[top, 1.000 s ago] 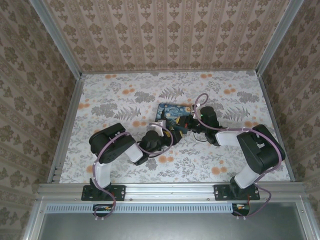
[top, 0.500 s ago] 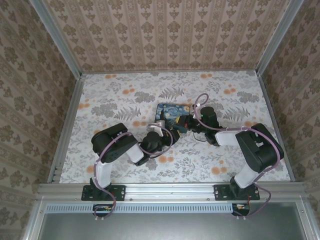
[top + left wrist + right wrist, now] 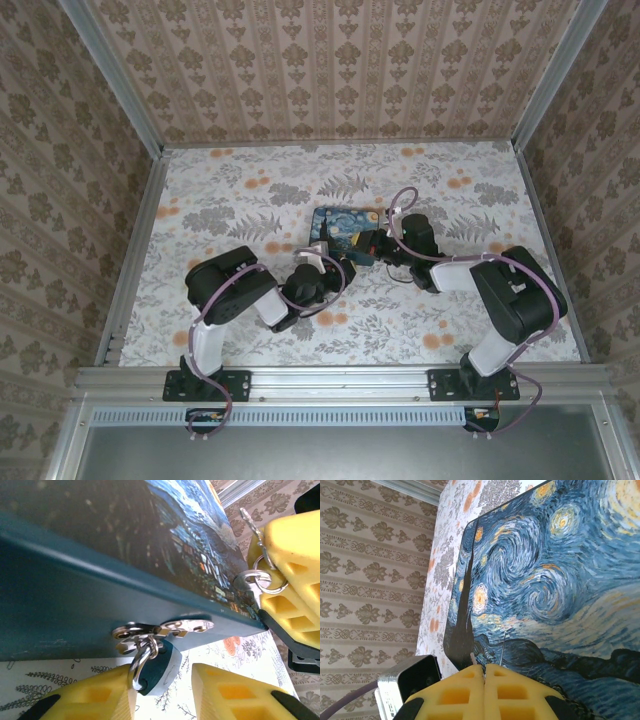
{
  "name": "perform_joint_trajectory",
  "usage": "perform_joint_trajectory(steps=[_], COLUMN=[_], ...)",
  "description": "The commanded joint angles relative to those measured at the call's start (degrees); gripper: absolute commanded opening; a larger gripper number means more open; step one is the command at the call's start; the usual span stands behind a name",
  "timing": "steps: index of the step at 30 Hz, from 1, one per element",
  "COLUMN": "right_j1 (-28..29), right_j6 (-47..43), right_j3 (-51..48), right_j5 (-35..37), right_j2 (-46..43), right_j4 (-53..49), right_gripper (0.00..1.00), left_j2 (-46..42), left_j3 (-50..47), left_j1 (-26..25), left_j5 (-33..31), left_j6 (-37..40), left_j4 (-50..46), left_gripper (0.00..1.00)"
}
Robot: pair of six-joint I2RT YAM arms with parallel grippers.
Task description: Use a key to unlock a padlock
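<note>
A tiny teal padlock (image 3: 161,669) hangs by its silver shackle from the hasp (image 3: 165,629) on the front of the starry-night box (image 3: 340,228). My left gripper (image 3: 162,680) is open around the padlock. Its left finger (image 3: 100,700) touches the lock and its right finger (image 3: 230,692) stands a small gap away. My right gripper (image 3: 485,667) is shut on the key (image 3: 473,658), just over the box lid. In the left wrist view its yellow fingers (image 3: 295,570) hold the key ring (image 3: 260,580) at the box's right corner, with a key blade (image 3: 248,519) sticking up.
The box sits mid-table on the floral cloth (image 3: 230,190), with both arms meeting at its near edge. Patterned walls (image 3: 340,70) and metal rails (image 3: 130,260) close in the table on three sides. Open cloth lies to the left and behind the box.
My left gripper's jaws have narrowed round the padlock and the arm has edged slightly toward the box. The right gripper stays shut on the key in the same place.
</note>
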Motion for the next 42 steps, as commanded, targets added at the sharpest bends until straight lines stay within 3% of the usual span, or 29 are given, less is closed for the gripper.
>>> perform_joint_trajectory(steps=[1, 24, 42], right_j1=[-0.3, -0.9, -1.4], right_j6=[0.0, 0.7, -1.3], right_j3=[-1.6, -1.6, 5.6], right_j5=[-0.5, -2.1, -2.7], right_j2=[1.9, 1.6, -10.7], right_j4=[-2.5, -1.9, -14.5], right_gripper=[0.00, 0.00, 0.00], left_j2=[0.5, -0.4, -1.9], left_j3=[0.0, 0.1, -3.1], left_j1=[-0.2, 1.2, 3.4], left_j5=[-0.9, 1.6, 3.0], left_j6=[-0.5, -2.1, -3.6], left_j4=[0.9, 0.7, 0.4], left_gripper=[0.34, 0.00, 0.00])
